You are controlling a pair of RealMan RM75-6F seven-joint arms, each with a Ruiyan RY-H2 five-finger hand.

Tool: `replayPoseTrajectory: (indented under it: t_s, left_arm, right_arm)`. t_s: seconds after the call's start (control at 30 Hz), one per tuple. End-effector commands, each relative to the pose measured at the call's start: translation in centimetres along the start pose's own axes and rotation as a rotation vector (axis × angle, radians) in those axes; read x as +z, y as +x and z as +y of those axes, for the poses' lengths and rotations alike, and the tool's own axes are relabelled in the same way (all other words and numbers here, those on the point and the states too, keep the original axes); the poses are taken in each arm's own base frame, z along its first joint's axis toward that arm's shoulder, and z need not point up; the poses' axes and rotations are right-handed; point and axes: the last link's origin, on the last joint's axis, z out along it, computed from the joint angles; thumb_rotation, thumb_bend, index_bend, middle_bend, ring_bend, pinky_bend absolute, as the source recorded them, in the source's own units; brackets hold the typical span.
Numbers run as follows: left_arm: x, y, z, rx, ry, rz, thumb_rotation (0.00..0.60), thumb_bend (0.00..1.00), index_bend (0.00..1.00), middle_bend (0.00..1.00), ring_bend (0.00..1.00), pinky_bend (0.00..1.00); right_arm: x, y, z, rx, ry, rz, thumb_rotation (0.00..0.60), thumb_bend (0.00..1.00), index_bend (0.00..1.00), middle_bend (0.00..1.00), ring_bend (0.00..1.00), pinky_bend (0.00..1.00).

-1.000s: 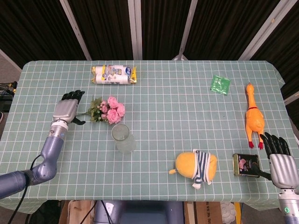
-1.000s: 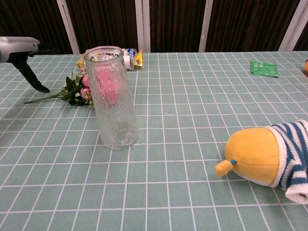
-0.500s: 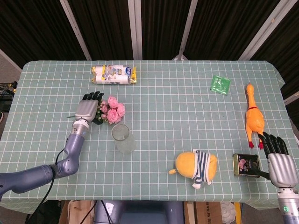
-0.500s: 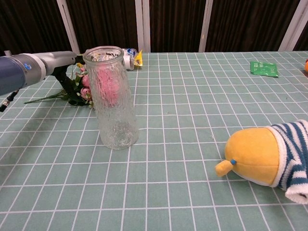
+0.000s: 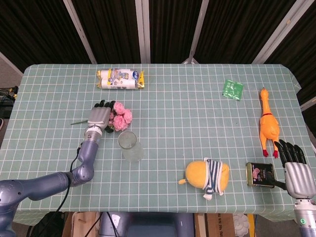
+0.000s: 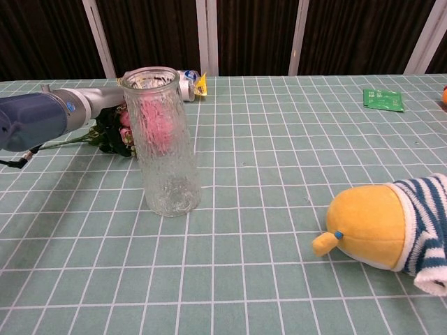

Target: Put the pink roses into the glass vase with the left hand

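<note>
left hand (image 5: 98, 117) over pink roses (image 5: 120, 116), beside glass vase (image 5: 130, 146)

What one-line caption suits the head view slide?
Left robot hand over pink roses beside an upright glass vase.

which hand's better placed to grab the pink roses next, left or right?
Left. The left hand is already over the leafy end of the pink roses, just behind the glass vase. The right hand sits at the table's far right edge beside the small tin, well away from the flowers.
</note>
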Motion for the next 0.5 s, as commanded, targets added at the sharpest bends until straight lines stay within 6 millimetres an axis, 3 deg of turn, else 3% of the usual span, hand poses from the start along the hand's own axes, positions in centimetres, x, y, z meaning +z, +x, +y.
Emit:
replayPoseTrajectory:
  t_s: [0.03,0.27,0.37,0.5]
  left_arm:
    - [0.22,-0.26,0.39,0.013,-0.004,-0.008,0.600,0.23,0.04,0.15,0.01,0.14]
    - [0.57,-0.57,0.69,0.023,-0.002,0.023,0.600,0.44,0.17,0.31,0.15,0.27]
    - [0.64,-0.74,0.58,0.037,-0.002,0.035,0.600,0.49,0.24,0.38,0.21,0.33]
    - [0.80,-0.74,0.59,0.049,-0.005,0.074,0.600,0.49,0.26,0.41,0.22,0.36]
  right_arm:
    - [0.03,-0.05,-0.03,-0.001,0.001,-0.002,0.600,0.27,0.08,0.07,0.04,0.00]
    - [0.06,-0.12,-0.02,0.000,-0.002,-0.003,0.600,0.27,0.08,0.07,0.04,0.00]
    - [0.06,-0.18,-0.10,0.003,0.002,-0.007,0.600,0.27,0.08,0.07,0.04,0.00]
    - [0.03,-0.17,-0.11,0.004,0.003,-0.008,0.600,0.27,0.09,0.07,0.04,0.00]
